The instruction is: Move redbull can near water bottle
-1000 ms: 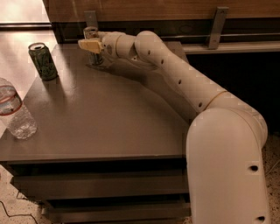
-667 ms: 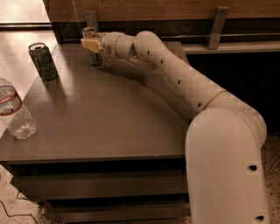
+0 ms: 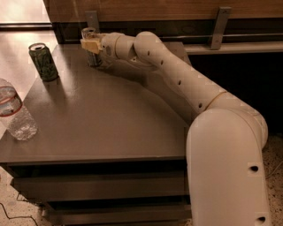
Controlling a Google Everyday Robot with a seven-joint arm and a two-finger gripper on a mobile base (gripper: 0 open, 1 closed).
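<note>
The gripper (image 3: 90,45) sits at the far edge of the table (image 3: 110,119), at the end of the white arm (image 3: 177,75) that reaches across from the right. It is set around the redbull can (image 3: 93,59). The can stands upright on the tabletop; its silver top shows just above the gripper and its grey body just below. The gripper is clamped on the can.

A green can (image 3: 43,62) stands upright to the left of the gripper and a little nearer the camera, apart from it. The water bottle (image 3: 17,117) is well apart from the gripper, far to its left and much nearer the camera, upright by the table's near left corner. It is clear and crinkled; what it holds cannot be made out.

The table is a flat grey-brown top with shelves or drawers beneath. Just behind the gripper runs a wooden panel (image 3: 154,9) with metal brackets (image 3: 219,26) below it. Under the table the floor (image 3: 13,203) is pale and speckled, with a thin dark cable (image 3: 9,214) lying on it.

The bottle carries a white label (image 3: 9,106) edged in red. The green can has dark patterning. No writing on any of the three is readable.
</note>
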